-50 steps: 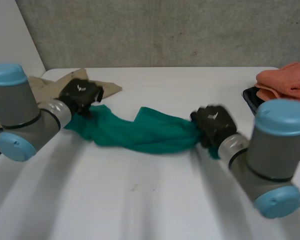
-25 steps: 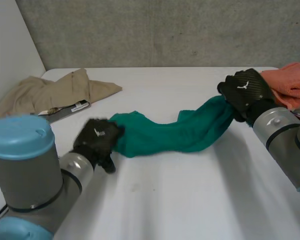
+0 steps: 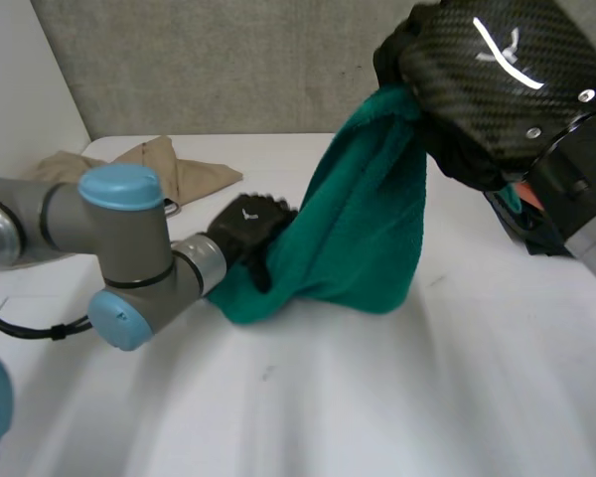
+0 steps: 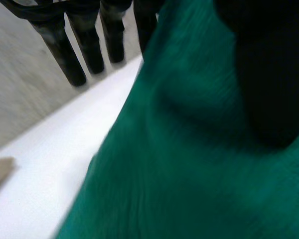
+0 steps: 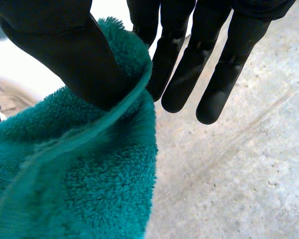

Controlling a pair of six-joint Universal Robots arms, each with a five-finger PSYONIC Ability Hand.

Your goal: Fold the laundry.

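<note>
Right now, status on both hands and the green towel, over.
Right hand pinching green towel by its top edge, high above table. Left hand gripping its lower end, down at the table. Beige garment behind, apart from towel.

**Terry Towel, Glossy Shell**

The green towel [image 3: 363, 229] is thick, fuzzy terry cloth. The right hand [image 3: 497, 79] wears a glossy carbon-weave shell; its fingers [image 5: 177, 74] are matt black. The white table [image 3: 377, 397] is smooth; the grey wall [image 3: 228, 70] rough.

No words, numbers or brand names can be read. The back of the right robot hand [image 3: 497, 89] bears a white curved mark; the left robot hand [image 3: 246, 227] bears a smaller one.
</note>
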